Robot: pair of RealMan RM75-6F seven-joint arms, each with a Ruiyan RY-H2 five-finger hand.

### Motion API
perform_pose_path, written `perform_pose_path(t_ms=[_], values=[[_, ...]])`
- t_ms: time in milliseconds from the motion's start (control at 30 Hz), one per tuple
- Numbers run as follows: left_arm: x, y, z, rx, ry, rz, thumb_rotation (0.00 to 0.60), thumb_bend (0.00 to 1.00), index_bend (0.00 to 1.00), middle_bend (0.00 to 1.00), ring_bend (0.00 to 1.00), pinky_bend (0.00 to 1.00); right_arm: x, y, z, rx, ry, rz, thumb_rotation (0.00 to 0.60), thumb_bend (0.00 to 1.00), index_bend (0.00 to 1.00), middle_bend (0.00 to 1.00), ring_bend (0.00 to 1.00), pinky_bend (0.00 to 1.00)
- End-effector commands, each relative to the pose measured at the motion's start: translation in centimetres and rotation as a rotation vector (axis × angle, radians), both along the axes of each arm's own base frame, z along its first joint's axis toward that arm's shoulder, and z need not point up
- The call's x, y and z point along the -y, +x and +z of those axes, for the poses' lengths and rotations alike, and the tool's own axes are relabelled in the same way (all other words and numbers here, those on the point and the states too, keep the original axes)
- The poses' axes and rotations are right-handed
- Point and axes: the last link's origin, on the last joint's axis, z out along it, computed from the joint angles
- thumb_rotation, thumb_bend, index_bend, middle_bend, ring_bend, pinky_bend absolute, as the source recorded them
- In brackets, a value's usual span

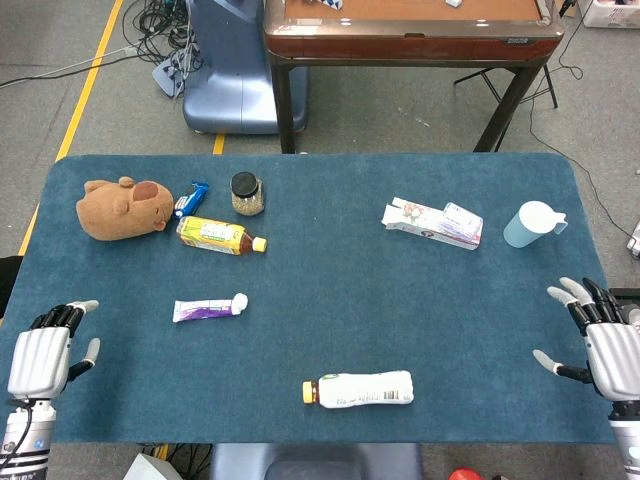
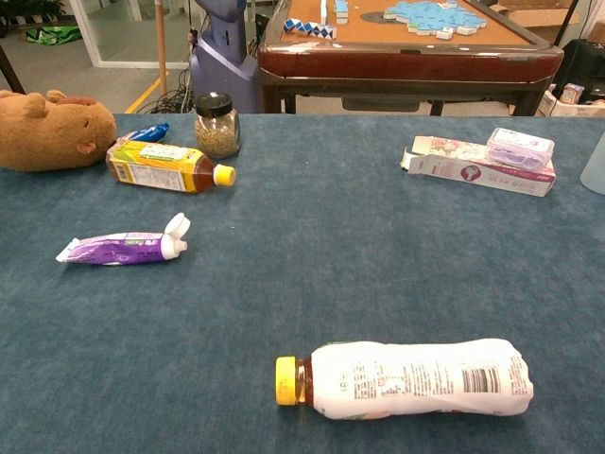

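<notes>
My left hand (image 1: 42, 362) hovers open, empty, nearest the purple toothpaste tube (image 1: 209, 309). My right hand (image 1: 603, 345) is spread open, empty, beyond the white-labelled, yellow-capped plastic bottle (image 1: 359, 389) lying on the blue surface (image 1: 340, 290)

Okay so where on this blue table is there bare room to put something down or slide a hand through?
The widest bare patch is mid-table, between the purple toothpaste tube, the pink-and-white carton and the white-labelled bottle with a yellow cap. The strips in front of the left hand and right hand are bare too. The far left is crowded: brown plush toy, glass jar, yellow-labelled tea bottle.
</notes>
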Motion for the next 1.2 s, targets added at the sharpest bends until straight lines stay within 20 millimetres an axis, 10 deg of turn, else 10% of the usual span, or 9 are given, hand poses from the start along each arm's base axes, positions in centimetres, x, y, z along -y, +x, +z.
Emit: perform_pose_path(t_ms=[33, 800, 1200], values=[[0.0, 0.0, -0.1, 0.003, -0.004, 0.001, 0.600, 0.36, 0.27, 0.29, 0.24, 0.29, 0.1, 0.1, 0.0, 0.004, -0.005, 0.005, 0.600, 0.14, 0.18, 0.13, 0.00, 0.07], [-11.2, 3.2, -6.0, -0.059, -0.317, -0.098, 0.600, 0.29, 0.26, 0.32, 0.24, 0.29, 2.0, 2.9, 4.5, -0.033, -0.140, 0.067, 0.600, 0.14, 0.18, 0.13, 0.00, 0.07], [-13.2, 4.0, -10.5, -0.154, -0.401, -0.092, 0.600, 0.25, 0.28, 0.32, 0.24, 0.28, 1.5, 2.0, 4.5, -0.018, -0.133, 0.032, 0.600, 0.14, 0.18, 0.13, 0.00, 0.08]])
